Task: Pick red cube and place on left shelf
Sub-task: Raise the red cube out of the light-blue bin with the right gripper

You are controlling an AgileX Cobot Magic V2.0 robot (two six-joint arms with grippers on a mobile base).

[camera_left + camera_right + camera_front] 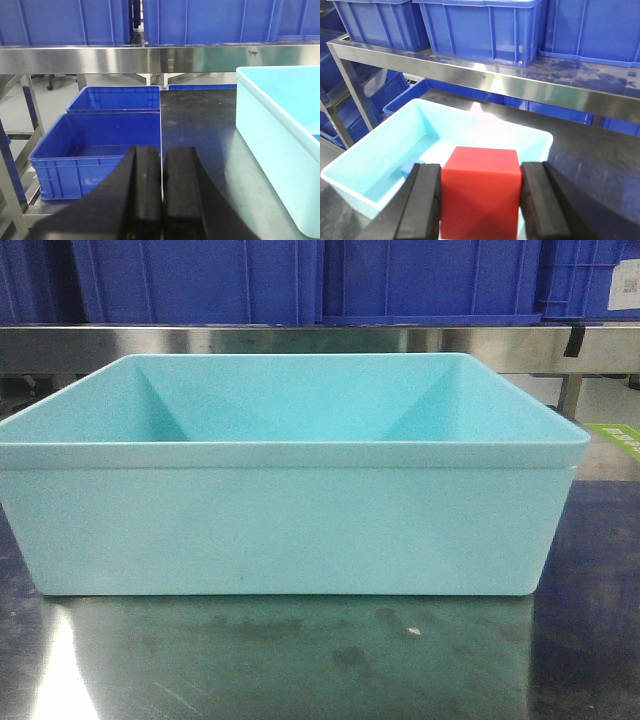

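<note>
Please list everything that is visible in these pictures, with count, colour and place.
red cube: one, red, clamped in the right end effector.
tub: one, light teal, on the table.
small blue object: one, blue, inside the tub, partly hidden.
crates: several, blue, on the rack's upper tier and lower down.
rack: one, stainless steel, behind the table.
table: one, dark steel, under the tub.
left end effector: one, black, shut, empty.
right end effector: one, black, shut on the red cube.
</note>
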